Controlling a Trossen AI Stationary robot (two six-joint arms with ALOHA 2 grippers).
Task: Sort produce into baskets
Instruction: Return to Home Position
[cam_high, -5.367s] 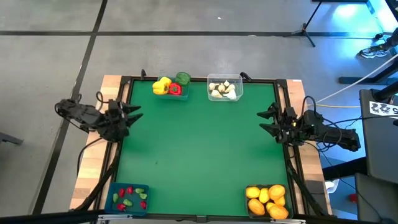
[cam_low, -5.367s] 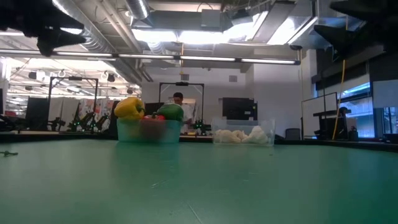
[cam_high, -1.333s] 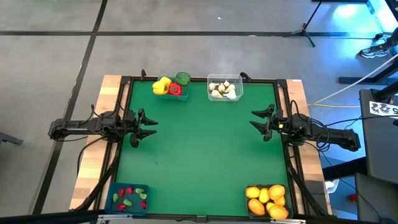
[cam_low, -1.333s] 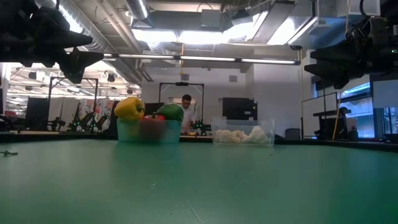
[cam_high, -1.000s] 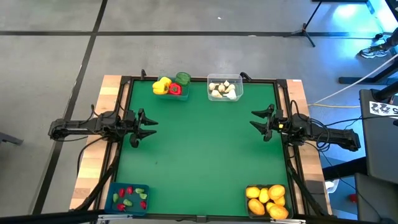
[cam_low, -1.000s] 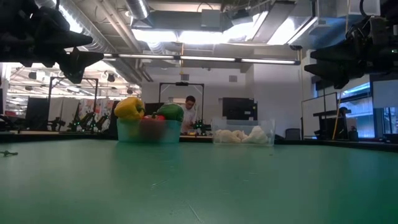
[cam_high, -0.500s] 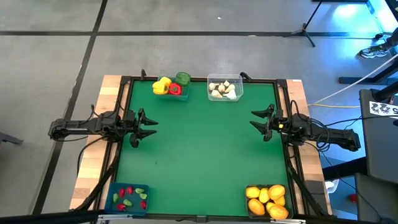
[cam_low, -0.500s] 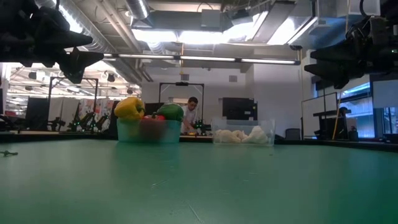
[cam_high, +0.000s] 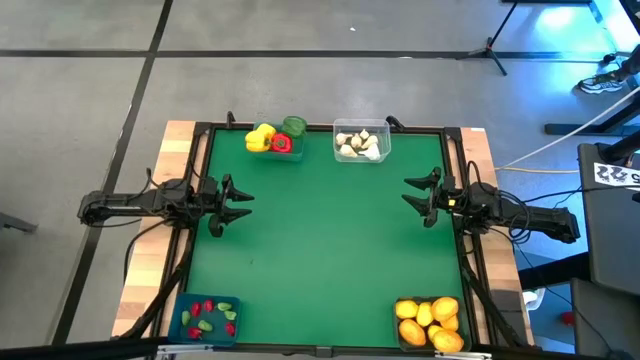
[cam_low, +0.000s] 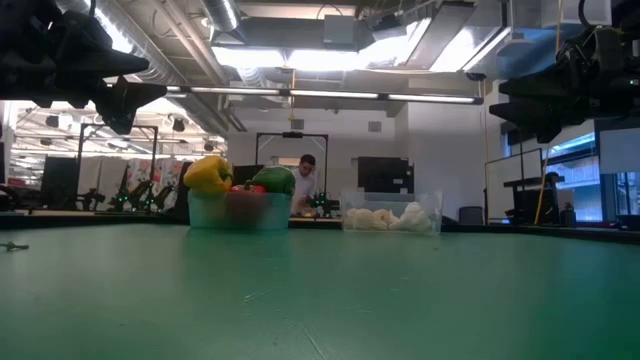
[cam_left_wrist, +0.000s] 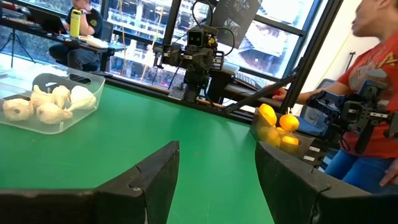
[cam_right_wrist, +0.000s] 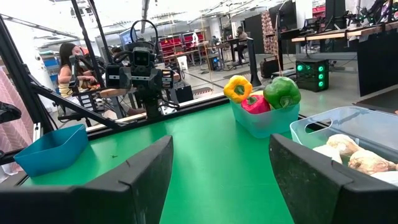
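Green mat (cam_high: 330, 250) shows no loose produce in the high view. One small dark speck (cam_low: 10, 244) in the low view is too small to identify. Bell peppers (cam_high: 270, 139) sit heaped in the teal bin (cam_right_wrist: 264, 124) at the far edge. Garlic bulbs (cam_left_wrist: 43, 106) fill the clear bin (cam_left_wrist: 84, 79) just beside it. Tiny red and green pieces (cam_high: 207, 318) lie in the blue bin (cam_high: 210, 299) at the near left corner, and citrus (cam_high: 430, 322) in the dark grey bin (cam_high: 425, 300) at the near right. Left gripper (cam_high: 240, 204) hangs over the mat's left edge, fingers spread, nothing between them. Right gripper (cam_high: 408, 192) mirrors it at the right edge, likewise spread and empty. Both are well apart from every bin. Judgement: sorting looks finished, with only the arms' parking left.
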